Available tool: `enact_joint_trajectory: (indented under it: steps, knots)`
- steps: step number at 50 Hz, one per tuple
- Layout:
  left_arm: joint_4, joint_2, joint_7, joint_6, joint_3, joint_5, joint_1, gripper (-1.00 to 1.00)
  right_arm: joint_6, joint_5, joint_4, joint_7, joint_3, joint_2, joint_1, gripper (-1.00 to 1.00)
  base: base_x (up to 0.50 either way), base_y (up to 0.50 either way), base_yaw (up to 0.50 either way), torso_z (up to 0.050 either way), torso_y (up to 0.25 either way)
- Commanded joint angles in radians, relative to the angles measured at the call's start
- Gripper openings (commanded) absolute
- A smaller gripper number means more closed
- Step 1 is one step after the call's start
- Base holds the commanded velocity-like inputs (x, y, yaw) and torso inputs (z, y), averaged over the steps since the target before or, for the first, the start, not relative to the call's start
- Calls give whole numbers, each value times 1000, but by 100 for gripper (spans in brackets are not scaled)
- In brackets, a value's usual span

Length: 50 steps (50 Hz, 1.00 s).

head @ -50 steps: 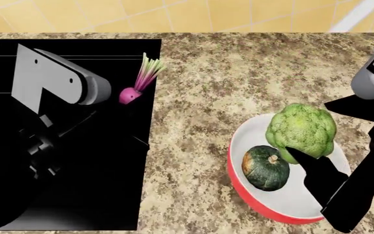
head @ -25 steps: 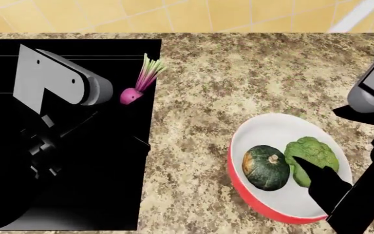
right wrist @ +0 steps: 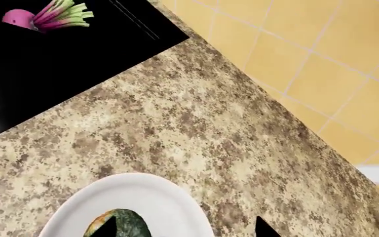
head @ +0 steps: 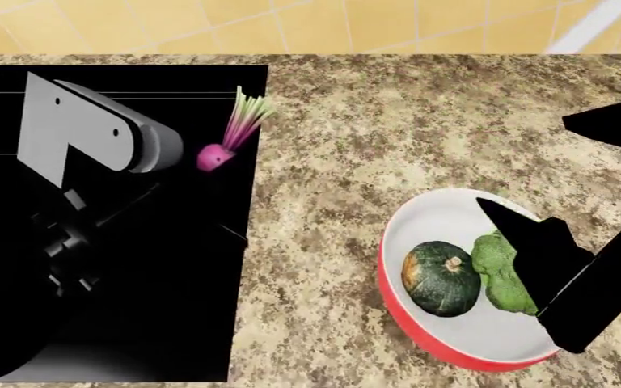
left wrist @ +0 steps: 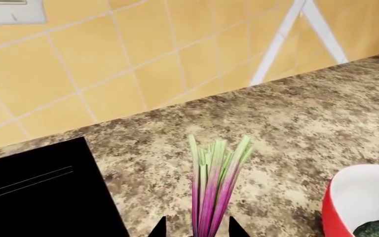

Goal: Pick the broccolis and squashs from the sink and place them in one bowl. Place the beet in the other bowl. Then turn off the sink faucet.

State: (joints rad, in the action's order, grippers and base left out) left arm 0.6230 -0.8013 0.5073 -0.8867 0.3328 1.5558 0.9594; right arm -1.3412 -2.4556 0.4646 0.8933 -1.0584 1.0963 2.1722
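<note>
Granite-patterned table (head: 332, 267) fills the scene, with the black sink (head: 127, 323) sunk into it at the left. On the table to the right sits 1 red bowl (head: 419, 335) with a white inside, already holding 1 dark green squash (head: 441, 278) and 1 yellow-green broccoli (head: 500, 275) side by side. The right gripper (head: 526, 234) hangs over that bowl with nothing visible between its 2 dark fingers, apparently apart. The left gripper (left wrist: 196, 232) is clamped on the beet (head: 216, 157), held above the sink's right edge. Its long axis runs from the magenta bulb up through the stalks, which point away from the robot toward the tiled wall and fan slightly rightward.

By the look of it, the sorting of greens is done and the beet step is in hand. No 2nd bowl shows in any view, so the next move calls for finding it and carrying the beet there; the faucet also lies out of sight.
</note>
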Motion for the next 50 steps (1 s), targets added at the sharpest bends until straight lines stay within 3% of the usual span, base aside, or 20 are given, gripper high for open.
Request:
enact_joint_trajectory:
  steps: [1, 14, 50]
  knots:
    - [-7, -3, 5, 14, -7, -3, -7, -100, 191, 175, 124, -55, 131, 55, -161, 100, 0, 0, 0, 0, 0]
    - [22, -21, 36, 34, -42, 51, 16, -100, 520, 359, 292, 48, 183, 49, -369, 100, 0, 0, 0, 0, 1]
    - [-20, -20, -3, 57, -39, -8, -21, -100, 728, 491, 367, 224, 172, -34, -541, 100, 0, 477, 0, 0, 0]
